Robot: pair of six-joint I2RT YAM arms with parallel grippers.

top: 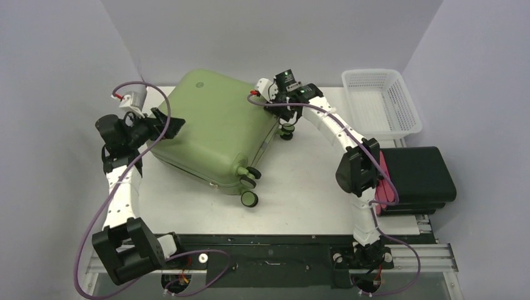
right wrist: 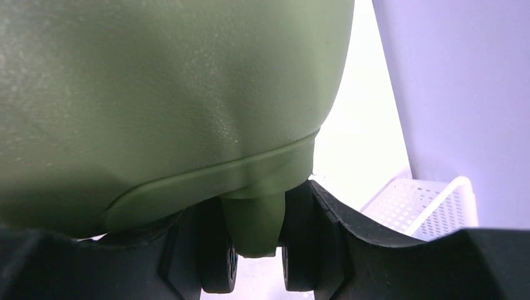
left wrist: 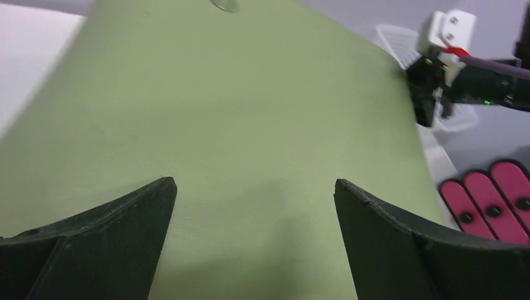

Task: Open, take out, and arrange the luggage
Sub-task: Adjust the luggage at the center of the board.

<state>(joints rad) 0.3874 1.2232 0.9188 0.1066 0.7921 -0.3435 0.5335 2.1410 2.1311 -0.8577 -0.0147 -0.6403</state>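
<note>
Closest to the right wrist camera, the right gripper (right wrist: 253,250) had its two black fingers (right wrist: 387,250) pressed in from either side on a double wheel (right wrist: 219,275) and its green stem, at a corner of the luggage (right wrist: 156,94). The jaws were part closed and clamped on that wheel.

Seen from above, the luggage (top: 212,125) lay on its broad side on the table (top: 300,194), around 11 o'clock from the table's middle. Its wheeled end faced 4 o'clock and its shell looked closed. The right gripper (top: 278,111) met it at the 1 o'clock corner. Other black wheels (top: 249,199) showed along the end toward 5 o'clock.

At the luggage's 9 o'clock edge the left gripper (top: 169,122) had its jaws spread wide, holding nothing. In its own view the left gripper (left wrist: 253,187) looked out over the smooth green shell (left wrist: 250,94). Whether the fingers touched the shell could not be told.

Farther out, a white mesh basket (top: 381,103) stood at 2 o'clock. A black case with a pink side (top: 415,178) sat at 3 o'clock by the table's right edge.
</note>
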